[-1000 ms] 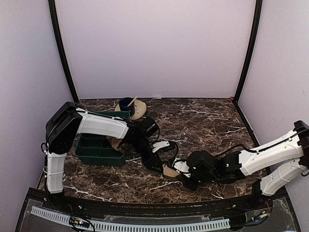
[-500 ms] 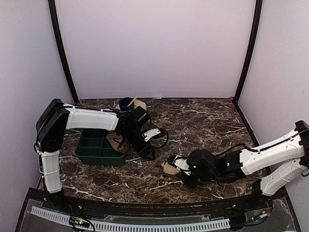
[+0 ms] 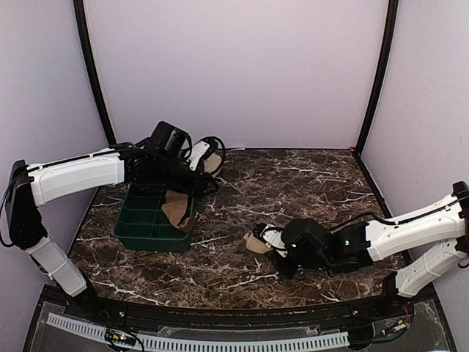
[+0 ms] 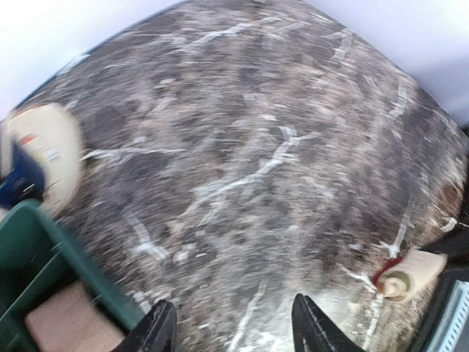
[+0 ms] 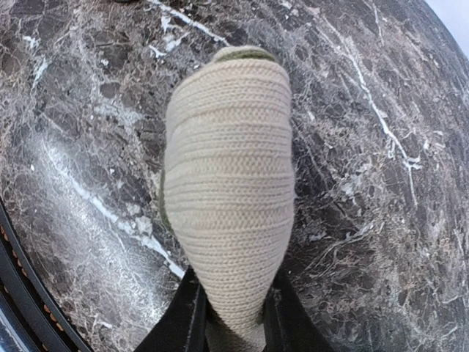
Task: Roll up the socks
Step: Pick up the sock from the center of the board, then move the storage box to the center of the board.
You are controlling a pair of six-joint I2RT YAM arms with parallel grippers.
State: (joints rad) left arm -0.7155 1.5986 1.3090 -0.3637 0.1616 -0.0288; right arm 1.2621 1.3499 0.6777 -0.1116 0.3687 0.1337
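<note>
Right end effector (image 5: 233, 323) clamps rolled sock (image 3: 256, 243) at six o'clock; left end effector (image 4: 234, 331), spread wide, should next fetch flat sock (image 3: 176, 209), nine o'clock.

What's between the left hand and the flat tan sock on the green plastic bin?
Nothing visible. The open left hand hangs just beside the flat tan cloth sock, which is draped over the right rim of the green plastic bin. The right hand, shut on the rolled tan sock, is well clear.

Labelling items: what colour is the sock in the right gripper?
The sock is tan-beige knit, olive-tipped; clearest in the right wrist view.
</note>
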